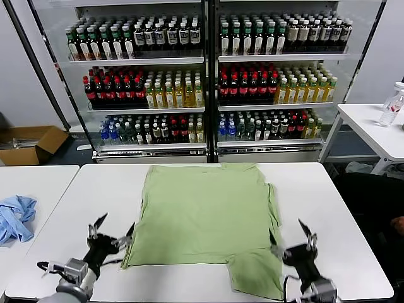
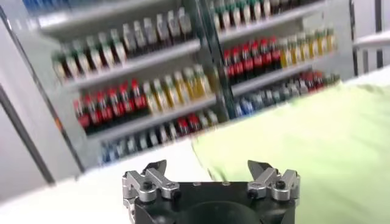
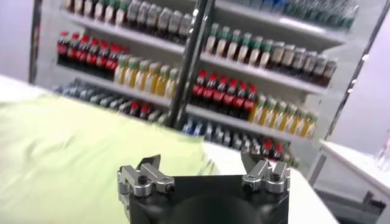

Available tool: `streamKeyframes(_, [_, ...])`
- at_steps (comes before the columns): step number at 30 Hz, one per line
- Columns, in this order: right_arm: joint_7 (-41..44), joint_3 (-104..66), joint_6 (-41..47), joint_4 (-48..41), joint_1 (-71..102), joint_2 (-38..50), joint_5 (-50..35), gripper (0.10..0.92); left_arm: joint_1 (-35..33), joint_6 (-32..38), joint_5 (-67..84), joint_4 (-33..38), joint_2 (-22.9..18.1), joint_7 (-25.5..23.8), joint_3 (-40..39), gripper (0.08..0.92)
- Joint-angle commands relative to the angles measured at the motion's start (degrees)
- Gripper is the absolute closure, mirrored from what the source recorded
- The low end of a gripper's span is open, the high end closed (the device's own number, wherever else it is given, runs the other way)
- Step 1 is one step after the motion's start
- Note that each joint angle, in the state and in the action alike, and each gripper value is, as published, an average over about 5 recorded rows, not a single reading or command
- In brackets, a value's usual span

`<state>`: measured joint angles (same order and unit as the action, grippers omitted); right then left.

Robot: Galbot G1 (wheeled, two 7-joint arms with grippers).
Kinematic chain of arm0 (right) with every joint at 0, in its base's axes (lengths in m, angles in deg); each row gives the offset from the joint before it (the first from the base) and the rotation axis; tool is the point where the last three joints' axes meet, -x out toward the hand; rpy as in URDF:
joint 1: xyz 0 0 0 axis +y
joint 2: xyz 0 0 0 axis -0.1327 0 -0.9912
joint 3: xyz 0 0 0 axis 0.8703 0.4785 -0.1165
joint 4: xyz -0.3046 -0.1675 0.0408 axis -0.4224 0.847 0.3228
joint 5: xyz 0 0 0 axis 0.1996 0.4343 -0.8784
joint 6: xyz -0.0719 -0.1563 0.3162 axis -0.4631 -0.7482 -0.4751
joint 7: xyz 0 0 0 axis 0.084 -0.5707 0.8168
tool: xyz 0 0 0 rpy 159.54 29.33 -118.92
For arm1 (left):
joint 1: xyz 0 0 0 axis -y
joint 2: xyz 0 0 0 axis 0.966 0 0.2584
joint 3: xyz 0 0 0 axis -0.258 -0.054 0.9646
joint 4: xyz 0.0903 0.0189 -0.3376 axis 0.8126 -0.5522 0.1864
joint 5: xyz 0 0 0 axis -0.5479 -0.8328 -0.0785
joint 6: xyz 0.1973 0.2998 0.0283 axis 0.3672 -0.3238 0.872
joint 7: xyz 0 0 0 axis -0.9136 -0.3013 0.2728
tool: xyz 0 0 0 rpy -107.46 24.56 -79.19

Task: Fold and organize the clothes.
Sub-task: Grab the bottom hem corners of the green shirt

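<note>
Green shirt [image 1: 205, 218] flat (mostly), between left claw [image 1: 113, 235], right claw [image 1: 291, 242]

Left gripper [image 1: 114, 232] and right gripper [image 1: 291, 238] — black bodies, silver screwed knuckles, 2 dark fingers [image 2: 156, 168] each.

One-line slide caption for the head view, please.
Light green cotton shirt spread flat on white table, open left end effector and right end effector flanking its near edge.
</note>
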<state>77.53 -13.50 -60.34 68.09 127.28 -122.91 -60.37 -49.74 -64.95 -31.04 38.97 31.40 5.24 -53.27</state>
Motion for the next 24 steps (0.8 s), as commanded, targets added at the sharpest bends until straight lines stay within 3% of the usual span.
streamKeyframes(1, [-0.70,0.47,-0.90,1.16,8.38,1.42,-1.18,0.203,-8.32,-9.56,7.27,4.50,2.56,2.85,1.06,0.177])
streamKeyframes(17, [-3.94,8.52,0.13,-4.38,3.23,-2.03,-4.07,0.202,-2.88,-12.12,7.82,1.85,0.12,2.58,-0.85,0.177])
streamKeyframes(24, [-4.53,9.14,3.42,-4.03,1.73,-1.64,-9.35,0.227,-2.10,-11.79,10.03,1.24,-0.41,2.39,-0.80,0.198])
